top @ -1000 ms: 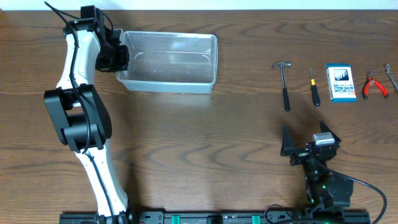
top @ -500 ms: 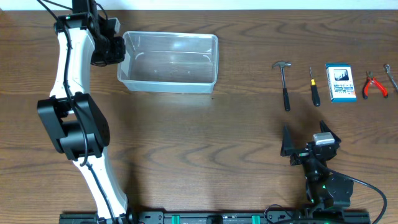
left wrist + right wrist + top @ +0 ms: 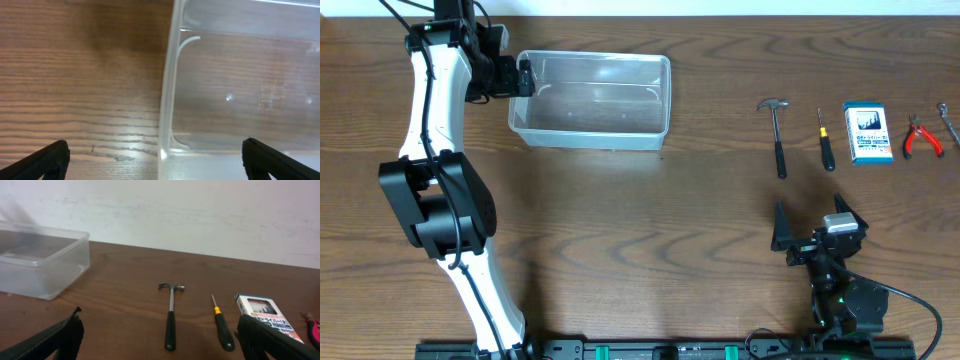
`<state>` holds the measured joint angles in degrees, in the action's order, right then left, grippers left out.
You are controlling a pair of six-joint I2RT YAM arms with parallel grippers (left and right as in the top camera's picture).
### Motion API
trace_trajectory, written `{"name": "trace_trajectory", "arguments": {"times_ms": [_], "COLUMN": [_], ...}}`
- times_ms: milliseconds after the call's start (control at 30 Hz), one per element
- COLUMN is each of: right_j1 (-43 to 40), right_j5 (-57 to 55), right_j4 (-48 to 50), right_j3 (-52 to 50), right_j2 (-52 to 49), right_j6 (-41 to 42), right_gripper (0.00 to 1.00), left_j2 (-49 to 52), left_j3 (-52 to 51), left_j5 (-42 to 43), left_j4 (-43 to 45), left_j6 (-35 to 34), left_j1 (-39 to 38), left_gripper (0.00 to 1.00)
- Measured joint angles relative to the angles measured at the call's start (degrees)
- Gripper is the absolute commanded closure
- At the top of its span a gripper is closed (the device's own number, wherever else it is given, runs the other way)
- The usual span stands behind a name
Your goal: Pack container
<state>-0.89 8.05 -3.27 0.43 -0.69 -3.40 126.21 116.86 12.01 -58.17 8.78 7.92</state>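
The container [image 3: 592, 100], a clear rectangular tub with nothing in it, stands at the back left of the wooden table. My left gripper [image 3: 521, 78] is open at its left end. In the left wrist view the container's end wall [image 3: 167, 100] runs up between the wide-apart black fingertips [image 3: 45, 161], and the left gripper [image 3: 157, 162] touches nothing. My right gripper [image 3: 812, 216] is open at the front right, with nothing in it. It faces the hammer [image 3: 170, 315] and screwdriver [image 3: 222, 327].
In a row at the right lie a hammer [image 3: 778, 135], a yellow-and-black screwdriver [image 3: 825, 140], a small blue-and-white box [image 3: 867, 132], red pliers [image 3: 923, 136] and another tool [image 3: 950, 122] at the edge. A white wall backs the table.
The left gripper, shut at the container's left end before, now stands open. Its arm swung slightly left and back. The right arm has not moved.
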Motion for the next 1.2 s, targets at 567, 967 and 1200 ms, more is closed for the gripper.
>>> {"name": "trace_trajectory", "arguments": {"times_ms": [567,967,1200], "right_j1": [0.0,0.0,0.0], "right_j5": [0.0,4.0,15.9], "right_j4": [0.0,2.0,7.3], "right_j3": [0.0,0.0,0.0], "right_j2": [0.0,0.0,0.0], "right_j6": [0.0,1.4,9.6], "right_gripper": [0.01,0.01,0.01], "left_j2": [-16.9,-21.0,-21.0], "left_j3": [1.3,1.6,1.6], "left_j5": [-0.4,-0.4,-0.4], "left_j4": [5.1,-0.9,-3.5], "left_j6": [-5.3,-6.0,-6.0], "left_j1": [6.7,8.2,8.2], "left_gripper": [0.02,0.02,0.02]}}
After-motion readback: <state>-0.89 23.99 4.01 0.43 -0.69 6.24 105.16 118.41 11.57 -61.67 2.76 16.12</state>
